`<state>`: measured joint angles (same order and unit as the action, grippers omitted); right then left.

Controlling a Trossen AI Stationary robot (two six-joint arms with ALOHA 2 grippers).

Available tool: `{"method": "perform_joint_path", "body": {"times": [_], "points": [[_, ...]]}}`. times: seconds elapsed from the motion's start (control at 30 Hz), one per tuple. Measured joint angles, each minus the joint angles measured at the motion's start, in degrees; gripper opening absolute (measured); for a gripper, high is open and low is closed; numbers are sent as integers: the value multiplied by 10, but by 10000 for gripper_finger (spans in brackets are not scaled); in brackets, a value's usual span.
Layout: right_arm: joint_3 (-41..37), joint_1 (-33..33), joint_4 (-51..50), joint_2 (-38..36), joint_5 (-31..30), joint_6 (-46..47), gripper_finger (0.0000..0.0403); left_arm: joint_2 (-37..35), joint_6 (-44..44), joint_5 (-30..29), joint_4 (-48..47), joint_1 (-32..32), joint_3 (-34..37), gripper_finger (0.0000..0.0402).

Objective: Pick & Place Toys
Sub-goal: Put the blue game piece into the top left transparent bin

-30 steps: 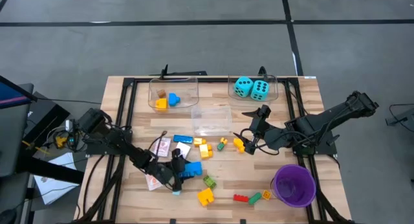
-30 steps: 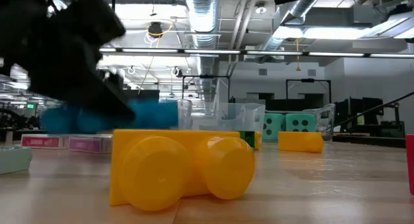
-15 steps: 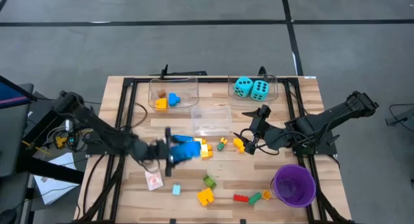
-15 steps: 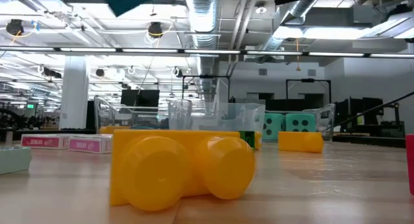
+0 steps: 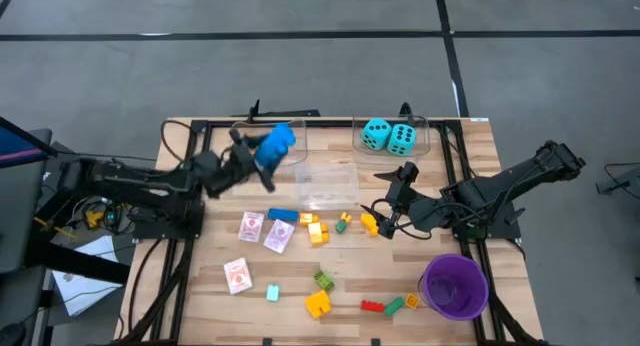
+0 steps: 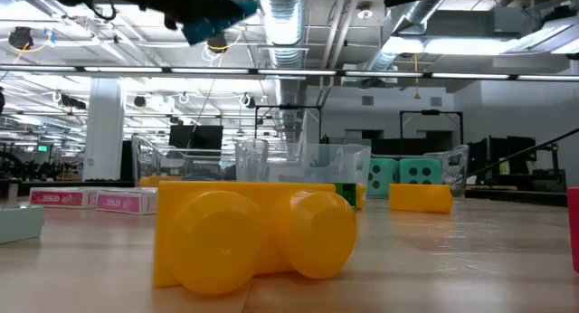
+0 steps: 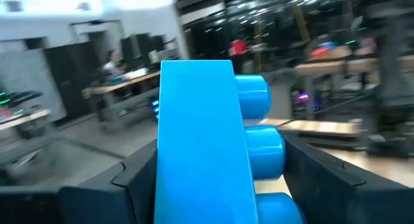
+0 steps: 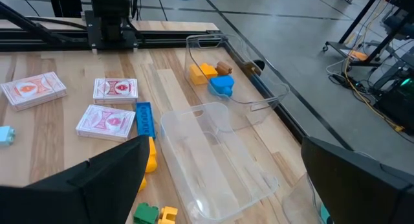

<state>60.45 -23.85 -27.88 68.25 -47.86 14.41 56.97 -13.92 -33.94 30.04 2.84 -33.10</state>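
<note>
Blue brick (image 5: 277,143), gripped in our left gripper (image 5: 262,156) jaws, hangs above the near rim of the left clear bin (image 5: 291,152), long axis along the fingers, while our right gripper (image 5: 384,217) waits open mid-desk.

Left gripper (image 5: 262,156) holding blue brick (image 5: 277,143) above left clear bin (image 5: 268,143); right gripper (image 5: 385,211) open mid-table.

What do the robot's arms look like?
Both arms are black, built of chunky jointed links. The left arm and right arm each end in two flat dark jaws. Thin black cables loop beside them.
</note>
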Motion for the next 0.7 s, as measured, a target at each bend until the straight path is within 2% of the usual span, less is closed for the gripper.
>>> {"method": "perform_joint_path", "body": {"times": [0.13, 0.3, 0.5, 0.7], "points": [[0, 0, 0, 0, 0, -7, 395, 33, 49, 44, -9, 91, 1, 282], [0, 0, 0, 0, 0, -10, 395, 104, 97, 72, -6, 165, 1, 260], [0, 0, 0, 0, 0, -14, 395, 198, 152, 89, 33, 205, 1, 218], [0, 0, 0, 0, 0, -14, 395, 269, 155, 94, 79, 221, 1, 181]]}}
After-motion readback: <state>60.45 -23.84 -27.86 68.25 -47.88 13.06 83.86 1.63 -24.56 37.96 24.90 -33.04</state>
